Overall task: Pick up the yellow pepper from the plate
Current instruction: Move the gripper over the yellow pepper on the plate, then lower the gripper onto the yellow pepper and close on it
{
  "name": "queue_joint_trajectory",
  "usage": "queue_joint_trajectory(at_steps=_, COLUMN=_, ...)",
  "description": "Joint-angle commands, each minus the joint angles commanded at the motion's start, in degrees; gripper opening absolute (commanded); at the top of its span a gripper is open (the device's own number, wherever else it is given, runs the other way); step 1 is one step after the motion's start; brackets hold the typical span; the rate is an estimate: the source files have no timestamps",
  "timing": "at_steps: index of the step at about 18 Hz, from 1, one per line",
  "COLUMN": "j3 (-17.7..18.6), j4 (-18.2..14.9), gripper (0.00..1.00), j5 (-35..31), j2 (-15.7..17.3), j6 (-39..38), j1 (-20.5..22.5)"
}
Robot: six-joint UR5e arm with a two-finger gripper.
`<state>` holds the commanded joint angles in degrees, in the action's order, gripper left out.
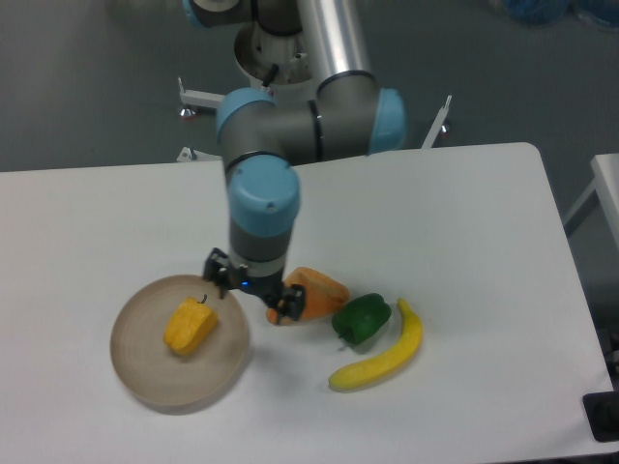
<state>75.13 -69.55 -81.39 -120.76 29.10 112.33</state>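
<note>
The yellow pepper (190,327) lies on the round beige plate (145,372) at the left of the table, its dark stem pointing up and right. My gripper (250,290) hangs just past the plate's right rim, slightly up and right of the pepper and apart from it. Its two dark fingers stand spread with nothing between them, so it is open. The right finger overlaps the orange wedge in this view.
An orange wedge-shaped lump (314,293) sits right of the gripper, partly covered by it. A green pepper (361,320) and a long yellow banana (385,351) lie further right. The arm's base column (280,68) stands behind the table.
</note>
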Motion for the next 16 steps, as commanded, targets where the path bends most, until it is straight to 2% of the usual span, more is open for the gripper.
queue_joint_trajectory(at_steps=2, j3=2.38, j4=3.44, gripper=1.0, j5=-0.44, j2=-0.09, j6=-0.71, j1=-1.4)
queue_joint_trajectory(at_steps=3, j3=2.91, j4=3.98, gripper=1.0, j5=-0.7, j2=-0.17, j6=-0.71, j1=-2.02)
queue_joint_trajectory(at_steps=5, j3=3.97, j4=4.24, gripper=1.0, j5=-0.88, j2=-0.17, j6=-0.62, j1=-2.2)
queue_joint_trajectory(at_steps=16, j3=5.03, j4=4.6, gripper=1.0, j5=-0.97, j2=-0.7, j6=0.08, j1=-4.49)
